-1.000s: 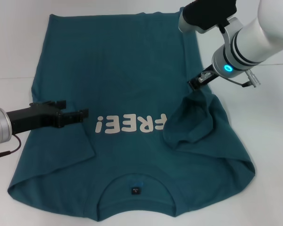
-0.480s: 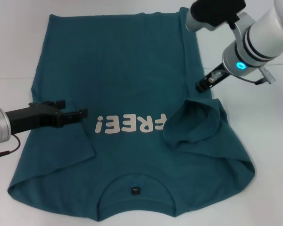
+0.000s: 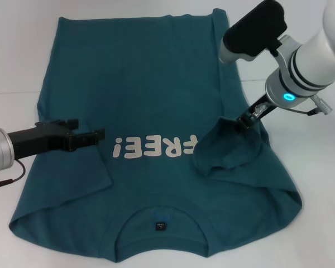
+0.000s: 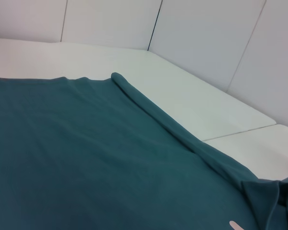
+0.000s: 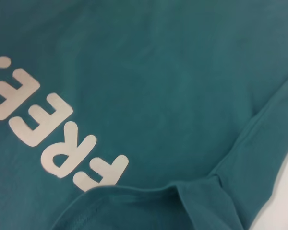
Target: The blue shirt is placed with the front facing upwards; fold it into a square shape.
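Since half a second ago, the right gripper (image 3: pixel 250 118) has been dropping back from above the shirt's right edge onto the bunched right sleeve (image 3: pixel 226 148), while the left gripper (image 3: pixel 88 137) has not been shifting at all.

From the head view, the blue shirt (image 3: pixel 151 89) is lying front-up across most of the white surface (image 3: pixel 318 184), collar (image 3: pixel 161 223) toward the near edge, hem toward the far edge, "FREE!" print (image 3: pixel 155 147) across the middle. The right jaws are sitting at the top of the sleeve mound; whether they are pinching the cloth I cannot tell. The left jaws are hovering wide open over the left chest, just beside the print, holding nothing; the left sleeve is already lying folded inward beneath them.

From the left wrist view, the shirt's flat body, its rolled far-right edge (image 4: pixel 153 112) and part of the bunched right sleeve are showing against the surface; no fingers are appearing.

From the right wrist view, the print (image 5: pixel 53 143) and the folded sleeve hem (image 5: pixel 216 191) are lying close below the camera.

Judging the step as laying the right sleeve inward, the jaws should be catching the sleeve's outer hem rather than the mound's crest, then drawing it flat toward the print so no lump is staying under later folds.
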{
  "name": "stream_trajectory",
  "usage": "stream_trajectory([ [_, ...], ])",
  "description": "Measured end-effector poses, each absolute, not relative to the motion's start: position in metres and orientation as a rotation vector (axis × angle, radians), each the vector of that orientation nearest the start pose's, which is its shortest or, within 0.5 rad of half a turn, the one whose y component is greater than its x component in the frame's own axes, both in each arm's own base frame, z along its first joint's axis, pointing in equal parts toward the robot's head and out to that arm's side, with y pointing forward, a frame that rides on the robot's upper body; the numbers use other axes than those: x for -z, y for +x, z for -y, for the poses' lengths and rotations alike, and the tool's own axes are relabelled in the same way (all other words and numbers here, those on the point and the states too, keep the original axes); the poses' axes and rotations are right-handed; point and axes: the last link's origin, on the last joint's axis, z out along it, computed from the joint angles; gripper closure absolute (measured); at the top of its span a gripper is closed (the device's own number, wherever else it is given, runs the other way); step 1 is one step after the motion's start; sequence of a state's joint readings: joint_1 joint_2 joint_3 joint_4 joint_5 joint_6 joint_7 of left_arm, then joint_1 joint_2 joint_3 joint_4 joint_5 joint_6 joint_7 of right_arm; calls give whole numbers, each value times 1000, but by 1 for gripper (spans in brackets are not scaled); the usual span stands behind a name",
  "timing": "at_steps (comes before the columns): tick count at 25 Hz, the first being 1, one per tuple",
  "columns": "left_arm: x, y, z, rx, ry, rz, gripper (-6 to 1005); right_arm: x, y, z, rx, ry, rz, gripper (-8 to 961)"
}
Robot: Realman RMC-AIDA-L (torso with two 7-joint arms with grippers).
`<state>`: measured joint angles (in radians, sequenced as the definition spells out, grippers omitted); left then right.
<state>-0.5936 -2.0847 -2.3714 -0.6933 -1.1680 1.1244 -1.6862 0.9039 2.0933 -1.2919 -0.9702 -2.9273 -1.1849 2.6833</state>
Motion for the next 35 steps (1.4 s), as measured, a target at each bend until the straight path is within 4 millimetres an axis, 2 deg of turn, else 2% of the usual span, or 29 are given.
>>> stream_trajectory([
  [2, -8, -264, -395, 539, -2365, 925, 111, 9, 164, -445, 518, -2260, -770, 272],
  [9, -7, -264, -395, 539, -2366, 924, 112, 23, 172, -449, 540, -2240, -774, 276],
  [13, -8, -265, -396, 534, -2364, 925, 111, 25, 172, -454, 513, -2217, -781, 279],
  [18, -7, -267, -395, 528, -2356, 933, 111, 29, 170, -459, 513, -2216, -760, 448],
  [21, -6, -267, -395, 527, -2354, 937, 111, 31, 171, -460, 527, -2215, -745, 656],
  [26, -6, -268, -396, 523, -2347, 938, 111, 29, 170, -463, 514, -2202, -744, 897],
  [31, -6, -268, -396, 523, -2347, 938, 111, 25, 159, -469, 463, -2181, -757, 951],
  [35, -6, -268, -396, 525, -2346, 939, 112, 19, 151, -476, 404, -2147, -783, 950],
])
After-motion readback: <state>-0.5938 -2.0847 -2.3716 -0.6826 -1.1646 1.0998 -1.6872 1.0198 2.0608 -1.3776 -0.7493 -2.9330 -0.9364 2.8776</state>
